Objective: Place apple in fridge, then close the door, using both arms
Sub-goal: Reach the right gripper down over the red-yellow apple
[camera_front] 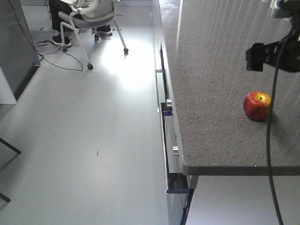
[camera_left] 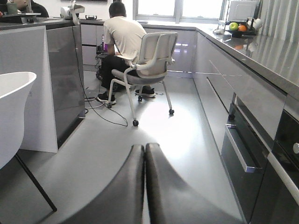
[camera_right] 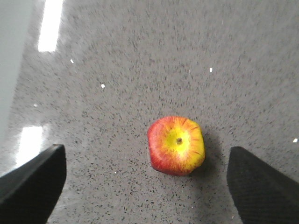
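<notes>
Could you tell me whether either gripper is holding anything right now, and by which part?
Nothing is held. The right gripper is open above the apple, not touching it; the left gripper is shut on nothing.

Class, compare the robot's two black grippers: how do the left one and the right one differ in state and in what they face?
The left gripper is shut, fingers pressed together on nothing; the right gripper is open, fingers wide apart. The left gripper faces the grey floor and a white office chair; the right gripper looks down on the red-and-yellow apple on the speckled grey counter, untouched. Both are black and hold nothing.
</notes>
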### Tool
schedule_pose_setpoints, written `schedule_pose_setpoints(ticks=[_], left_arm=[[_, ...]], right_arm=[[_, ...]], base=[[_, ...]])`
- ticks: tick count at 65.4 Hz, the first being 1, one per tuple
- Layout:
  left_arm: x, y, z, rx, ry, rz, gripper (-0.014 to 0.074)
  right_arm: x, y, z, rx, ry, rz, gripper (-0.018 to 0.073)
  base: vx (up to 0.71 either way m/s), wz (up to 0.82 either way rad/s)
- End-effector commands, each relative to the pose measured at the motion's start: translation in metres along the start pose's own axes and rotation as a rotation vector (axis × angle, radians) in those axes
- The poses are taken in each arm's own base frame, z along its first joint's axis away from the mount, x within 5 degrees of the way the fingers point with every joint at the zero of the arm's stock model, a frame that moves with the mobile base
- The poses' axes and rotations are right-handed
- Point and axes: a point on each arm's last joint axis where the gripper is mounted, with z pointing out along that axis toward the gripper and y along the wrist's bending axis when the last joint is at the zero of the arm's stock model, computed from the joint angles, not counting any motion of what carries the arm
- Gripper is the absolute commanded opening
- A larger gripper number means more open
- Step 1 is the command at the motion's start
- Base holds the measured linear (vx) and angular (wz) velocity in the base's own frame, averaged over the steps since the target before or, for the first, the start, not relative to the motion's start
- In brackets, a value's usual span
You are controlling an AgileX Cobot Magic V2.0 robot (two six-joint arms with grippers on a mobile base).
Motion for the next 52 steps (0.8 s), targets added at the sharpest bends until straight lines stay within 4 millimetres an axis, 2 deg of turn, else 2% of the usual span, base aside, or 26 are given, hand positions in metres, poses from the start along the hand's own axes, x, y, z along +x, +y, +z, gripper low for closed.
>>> schedule_pose_setpoints(ticks=[1,14,31,52], left_arm=[[-0.013,-0.002,-0.003,0.021,-0.101,-0.015,-0.0006],[-0.013,-0.002,-0.003,0.021,-0.101,-0.015,-0.0006],[-0.013,-0.002,-0.003,0.021,-0.101,-0.015,-0.0006],[-0.013,-0.002,-0.003,0.021,-0.101,-0.015,-0.0006]], right_arm=[[-0.015,-0.003,-0.010,0.013,-0.102,0.006,0.0654],[-0.013,-0.008,0.010,0.066,-0.069,-0.003,0.0652],[-0.012,-0.037,0.018,0.048,-0.054,0.081,0.0648],[-0.015,-0.029,0.023,-0.092,-0.091,0.070,0.0636]], base=[[0.00,0.00],[0.00,0.00],[0.00,0.00],[0.00,0.00]])
